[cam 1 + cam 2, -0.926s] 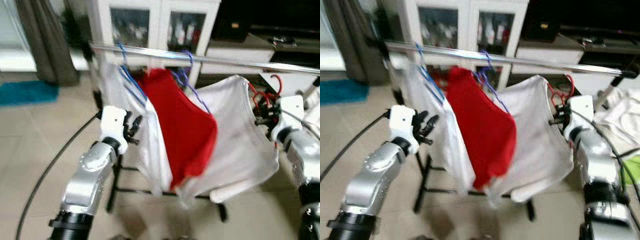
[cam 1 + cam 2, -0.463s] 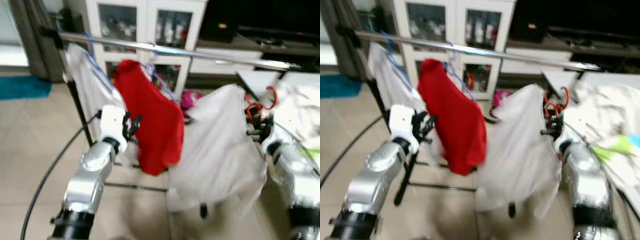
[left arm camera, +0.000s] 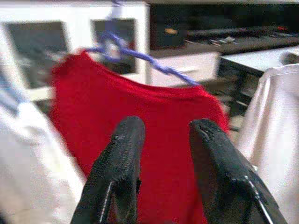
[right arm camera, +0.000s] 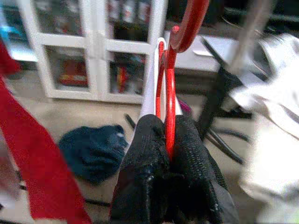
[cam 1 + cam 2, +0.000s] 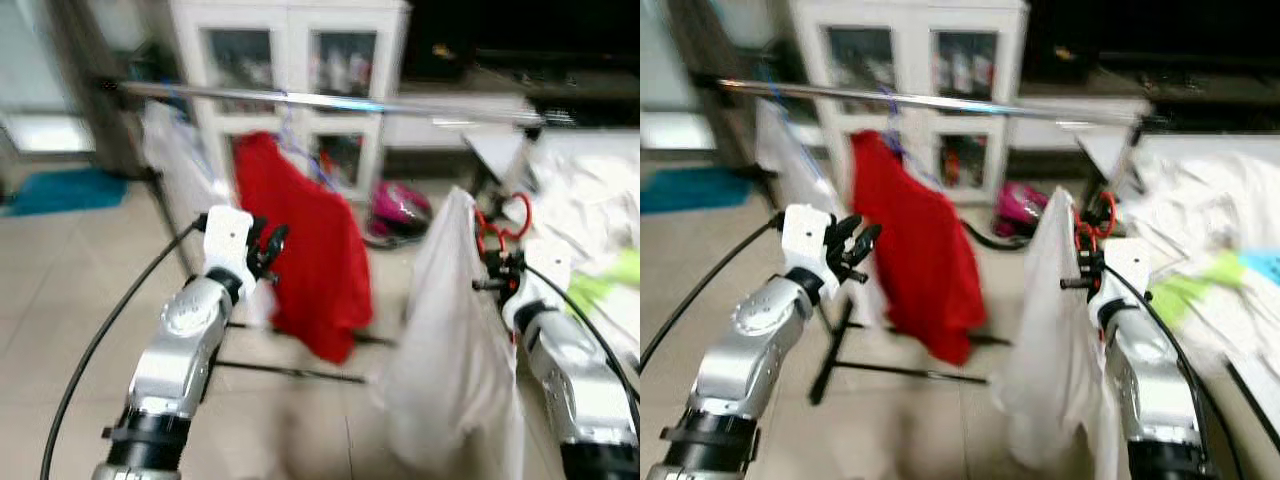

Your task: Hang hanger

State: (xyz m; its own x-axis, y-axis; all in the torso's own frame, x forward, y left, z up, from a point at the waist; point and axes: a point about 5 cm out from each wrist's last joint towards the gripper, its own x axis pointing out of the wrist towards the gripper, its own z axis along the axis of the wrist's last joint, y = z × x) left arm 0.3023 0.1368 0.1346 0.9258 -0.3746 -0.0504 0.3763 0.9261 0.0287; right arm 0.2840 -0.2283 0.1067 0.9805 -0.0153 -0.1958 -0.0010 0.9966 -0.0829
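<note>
One red hanger (image 4: 167,74), white shirt (image 5: 450,330) draping upright beneath, is sitting clenched in my right gripper (image 5: 492,272); the rail (image 5: 330,100) is lying toward eleven o'clock. My left gripper (image 3: 161,154) is idling parted.

My count from here: one clothes rail (image 5: 330,101). Three hanging garments: one red shirt (image 5: 305,255), two white shirts (image 5: 455,340) (image 5: 170,150). Three hangers that I can make out: one red hanger (image 4: 170,70), one purple hanger (image 3: 140,53), one blue hanger (image 5: 775,95), blurred. One white cabinet (image 5: 290,60). One teal mat (image 5: 65,190).
</note>
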